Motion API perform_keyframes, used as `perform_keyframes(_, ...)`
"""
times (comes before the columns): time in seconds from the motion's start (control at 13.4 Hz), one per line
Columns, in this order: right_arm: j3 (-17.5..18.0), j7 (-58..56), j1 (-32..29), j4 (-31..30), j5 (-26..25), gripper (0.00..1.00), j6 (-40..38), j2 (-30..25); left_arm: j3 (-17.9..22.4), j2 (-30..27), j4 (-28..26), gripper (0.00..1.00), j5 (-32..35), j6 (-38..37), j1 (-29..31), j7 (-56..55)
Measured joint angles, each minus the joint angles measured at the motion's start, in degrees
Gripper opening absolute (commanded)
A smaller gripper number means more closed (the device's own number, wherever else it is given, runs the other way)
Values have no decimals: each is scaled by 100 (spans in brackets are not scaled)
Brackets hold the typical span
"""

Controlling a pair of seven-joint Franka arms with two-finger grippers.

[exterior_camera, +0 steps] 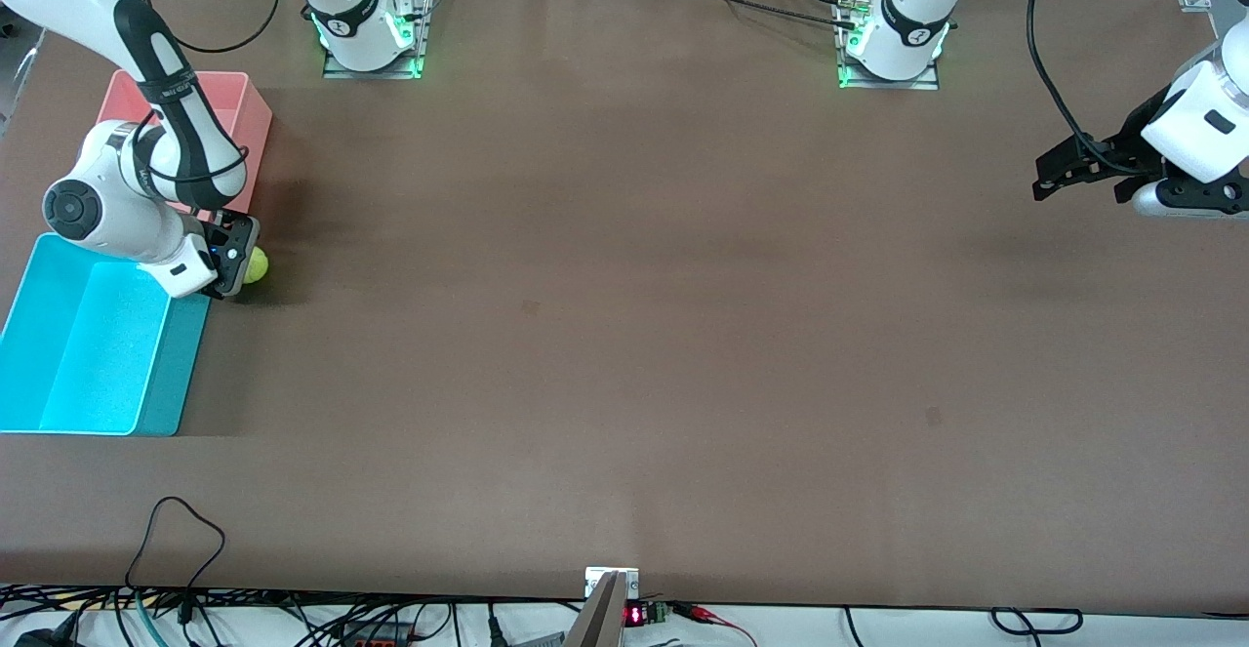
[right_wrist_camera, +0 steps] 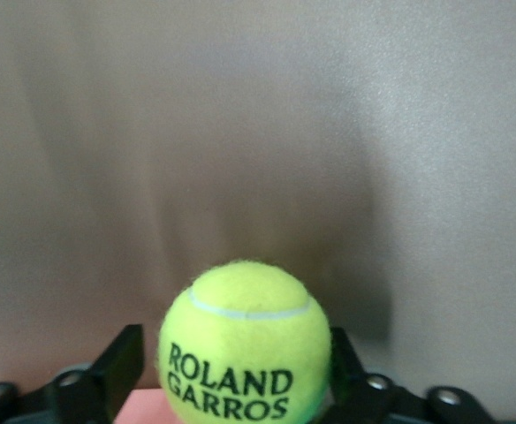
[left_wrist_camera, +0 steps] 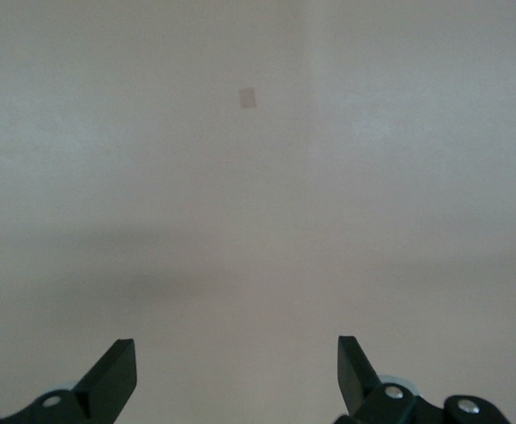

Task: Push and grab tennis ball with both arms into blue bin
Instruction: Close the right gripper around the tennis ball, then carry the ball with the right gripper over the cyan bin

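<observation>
Between the right claw's (right_wrist_camera: 240, 375) pinching fingers sits the "ROLAND GARROS" tennis ball (right_wrist_camera: 245, 349).

Left gripper (left_wrist_camera: 237, 375) spread wide over bare brown table (left_wrist_camera: 258, 177); small pale patch (left_wrist_camera: 248, 97).

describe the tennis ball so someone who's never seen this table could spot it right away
Start at the right arm's end of the table, where the pink bin and the blue bin sit. The tennis ball lies between their corners, between the right gripper fingers. It is the only small, round, fuzzy yellow-green thing there, printed ROLAND GARROS.
</observation>
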Motion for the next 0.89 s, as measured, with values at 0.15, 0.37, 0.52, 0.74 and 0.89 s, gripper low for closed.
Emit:
perform_keyframes(0.15,0,-28,-1,0,0,15,1,-22,2,0,3,100,-3,4,2,0)
perform_keyframes(0.37,7,-44,0,1,0,9,36,-27,1,0,13,100,-56,11,1,0)
perform_keyframes(0.52,15,6,8,18,5,7,90,-83,-8,0,44,100,-97,38,-3,0)
perform_keyframes(0.74,63,704,40,141,10,6,111,-356,-12,0,83,100,-98,38,-5,-1)
perform_keyframes(0.89,80,1273,85,270,10,6,73,-619,-12,0,87,100,-98,38,-5,0)
